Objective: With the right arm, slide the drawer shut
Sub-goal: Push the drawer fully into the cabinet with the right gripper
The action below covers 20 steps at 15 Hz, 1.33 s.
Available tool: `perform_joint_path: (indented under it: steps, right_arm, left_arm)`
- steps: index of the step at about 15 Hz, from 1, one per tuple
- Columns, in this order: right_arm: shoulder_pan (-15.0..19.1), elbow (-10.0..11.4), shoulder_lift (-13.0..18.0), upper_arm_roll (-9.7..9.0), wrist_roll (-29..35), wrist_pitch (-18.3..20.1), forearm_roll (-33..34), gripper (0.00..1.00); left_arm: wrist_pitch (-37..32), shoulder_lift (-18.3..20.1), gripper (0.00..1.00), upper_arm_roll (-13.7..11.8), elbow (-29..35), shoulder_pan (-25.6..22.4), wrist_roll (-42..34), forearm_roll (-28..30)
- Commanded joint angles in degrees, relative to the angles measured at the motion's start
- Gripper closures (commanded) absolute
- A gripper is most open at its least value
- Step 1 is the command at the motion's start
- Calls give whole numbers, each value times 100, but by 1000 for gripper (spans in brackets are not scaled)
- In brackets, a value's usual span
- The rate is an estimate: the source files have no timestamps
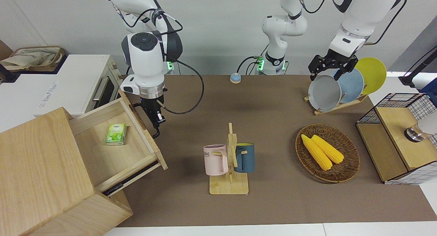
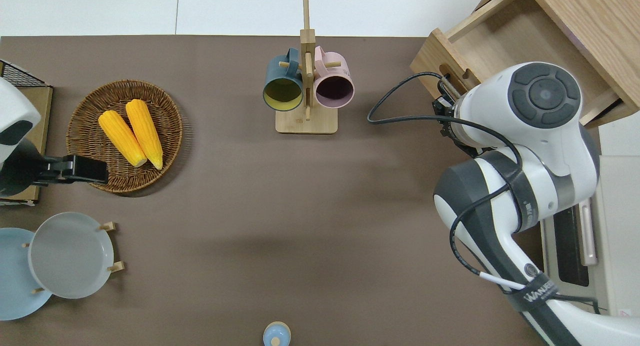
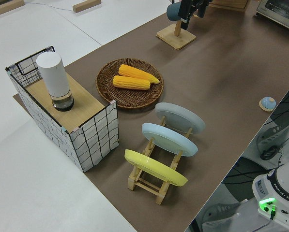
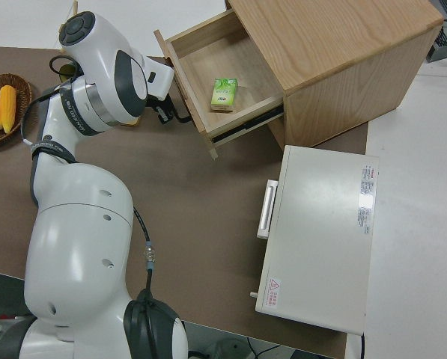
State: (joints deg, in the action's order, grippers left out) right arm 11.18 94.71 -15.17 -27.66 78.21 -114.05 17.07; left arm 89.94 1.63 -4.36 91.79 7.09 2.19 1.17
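Drawer (image 1: 116,140) is seen pulled out of cabinet (image 1: 41,167) at table's right-arm end, w/ right gripper (image 1: 154,121) set at its front by the handle, fingers closed; left arm parked.

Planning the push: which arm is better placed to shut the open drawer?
The right. Its gripper hangs at the drawer front by the handle, while the left gripper is parked at the table's opposite end.

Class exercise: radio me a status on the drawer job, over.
Right claw at the drawer front, by its handle. Drawer wide open, green box inside. Left arm parked. Nothing blocking.
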Motion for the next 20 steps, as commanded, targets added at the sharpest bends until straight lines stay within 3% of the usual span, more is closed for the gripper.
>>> perform_joint_path:
  steps: [1, 5, 9, 11, 16, 20]
  right_arm:
    - [182, -155, -188, -82, -51, -38, 183, 1000]
    - [349, -208, -249, -82, -350, -56, 156, 1000]
    - [533, -365, -389, -117, -578, -56, 156, 1000]
    - [613, -541, -503, -126, -614, -47, 147, 1000]
    - [824, -594, -574, -143, -1018, -56, 139, 1000]
    - [973, -805, -706, -152, -1202, -56, 130, 1000]
  left_arm:
    - [-82, 48, 2, -21, -12, 21, -8, -73]
    - [-82, 48, 2, -21, -12, 21, -8, -73]
    - [-82, 48, 2, -12, -12, 21, -8, -73]
    - [-82, 48, 2, -21, -12, 21, -8, -73]
    - [-82, 48, 2, -21, -12, 21, -8, -73]
    - [-82, 48, 2, -21, -21, 21, -8, -73]
